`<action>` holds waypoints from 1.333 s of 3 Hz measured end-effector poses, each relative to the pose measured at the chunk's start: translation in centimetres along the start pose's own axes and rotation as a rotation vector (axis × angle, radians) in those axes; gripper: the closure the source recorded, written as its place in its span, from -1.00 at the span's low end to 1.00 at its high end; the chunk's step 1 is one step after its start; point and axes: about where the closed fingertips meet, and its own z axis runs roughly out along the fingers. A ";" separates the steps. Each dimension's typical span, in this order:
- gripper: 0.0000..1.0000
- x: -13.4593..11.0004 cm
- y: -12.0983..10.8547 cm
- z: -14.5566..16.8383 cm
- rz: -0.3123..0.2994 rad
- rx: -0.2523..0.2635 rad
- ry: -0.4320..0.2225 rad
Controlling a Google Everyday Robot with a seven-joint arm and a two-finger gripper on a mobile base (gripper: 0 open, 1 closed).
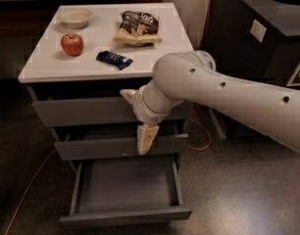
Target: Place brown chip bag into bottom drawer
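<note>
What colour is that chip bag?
The brown chip bag: dark brown above, tan-yellow below, camera view. The gripper hangs before the middle drawer.

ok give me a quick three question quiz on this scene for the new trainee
1. True or false: the brown chip bag lies on top of the cabinet.
2. Which drawer stands wide open? A top, B middle, C bottom drawer.
3. Fill in: the gripper, fingers open, hangs in front of the cabinet holding ____.
Key: 1 true; 2 C; 3 nothing.
</note>
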 end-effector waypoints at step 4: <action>-1.00 -1.3 -7.8 -7.0 0.216 0.098 -0.024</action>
